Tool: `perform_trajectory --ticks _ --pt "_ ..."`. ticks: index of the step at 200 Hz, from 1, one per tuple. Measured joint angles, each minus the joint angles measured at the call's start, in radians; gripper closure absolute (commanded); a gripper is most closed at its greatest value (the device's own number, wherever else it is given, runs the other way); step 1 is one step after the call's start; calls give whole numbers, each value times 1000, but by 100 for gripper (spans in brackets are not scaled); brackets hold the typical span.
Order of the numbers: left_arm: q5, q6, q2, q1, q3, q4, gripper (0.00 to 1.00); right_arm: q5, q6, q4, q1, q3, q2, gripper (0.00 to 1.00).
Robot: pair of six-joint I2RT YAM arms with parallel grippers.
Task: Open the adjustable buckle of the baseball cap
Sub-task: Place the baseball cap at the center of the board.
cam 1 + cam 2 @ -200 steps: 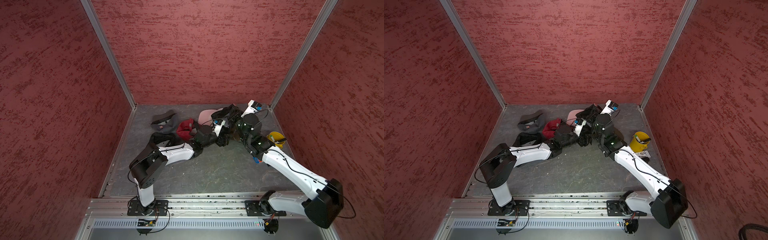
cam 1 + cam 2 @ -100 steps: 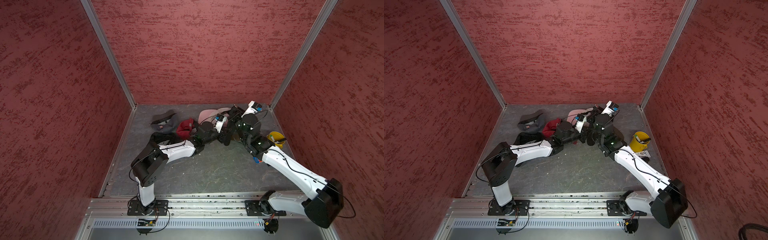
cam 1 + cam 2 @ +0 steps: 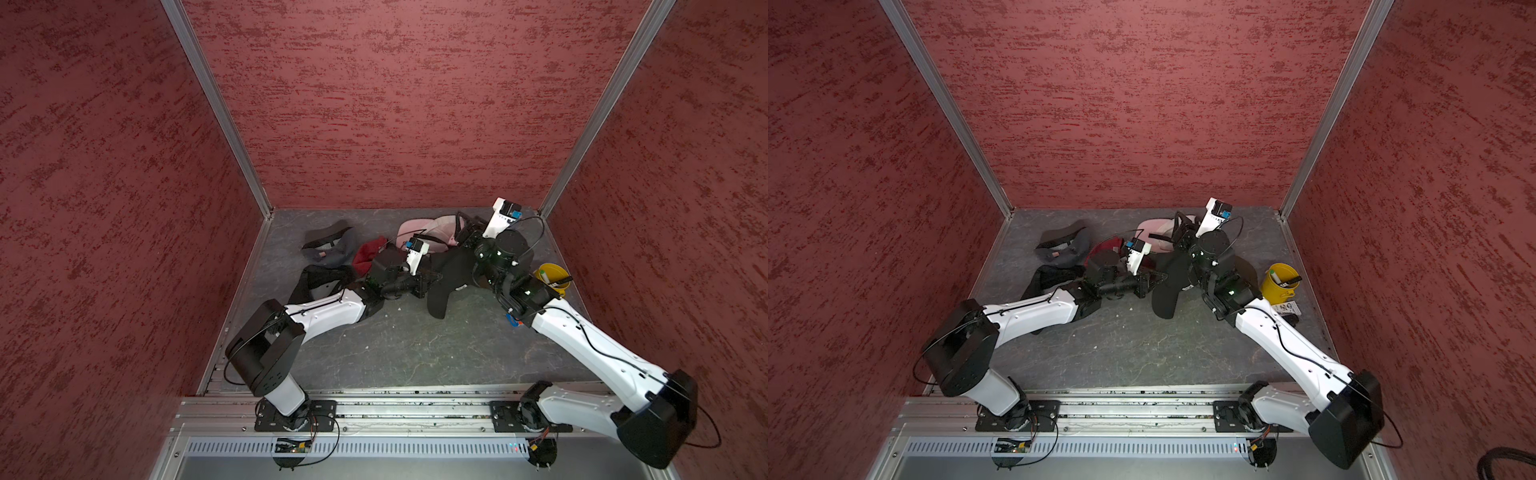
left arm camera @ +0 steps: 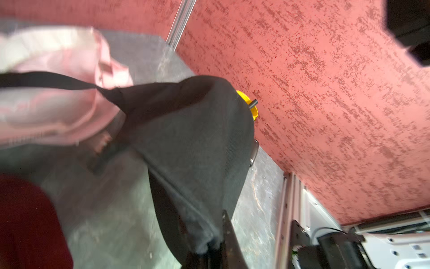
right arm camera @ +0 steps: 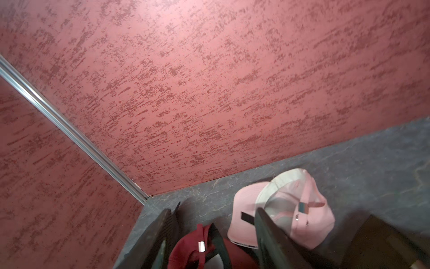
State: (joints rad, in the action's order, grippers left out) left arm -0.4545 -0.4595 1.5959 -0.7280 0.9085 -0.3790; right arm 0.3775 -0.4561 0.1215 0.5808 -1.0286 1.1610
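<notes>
Centrally, grey surface (image 3: 395, 345) between red walls (image 3: 395, 104); left pincer (image 4: 216, 244) clamps black baseball cap (image 4: 190, 139); right pincer (image 5: 214, 210) gapes, lower frame.

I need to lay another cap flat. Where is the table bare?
Bare: the table between left arm, right arm and front rail. Crowded: the back, where gray cap, red cap, pink cap, black cap and yellow cup sit.

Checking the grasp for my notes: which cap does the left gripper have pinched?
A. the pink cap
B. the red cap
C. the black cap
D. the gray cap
C: in the left wrist view the left gripper is shut on an edge of the black cap, while the pink cap lies beyond it, ungripped.
</notes>
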Motion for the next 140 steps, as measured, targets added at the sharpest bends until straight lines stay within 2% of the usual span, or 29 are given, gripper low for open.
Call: perform_trajectory --ticks 34,60,101,140 --pt "-86 -145 -2 -8 -128 -126 100 0 81 -16 -7 16 -61 32" --pt "-95 -261 40 -39 -213 -297 100 -8 115 -51 -36 21 -80 31" --pt "-31 -426 176 -129 -318 -581 100 -51 127 -79 -79 80 -92 30" --pt "56 -505 243 -181 -381 -717 100 -107 127 -118 -113 136 -103 30"
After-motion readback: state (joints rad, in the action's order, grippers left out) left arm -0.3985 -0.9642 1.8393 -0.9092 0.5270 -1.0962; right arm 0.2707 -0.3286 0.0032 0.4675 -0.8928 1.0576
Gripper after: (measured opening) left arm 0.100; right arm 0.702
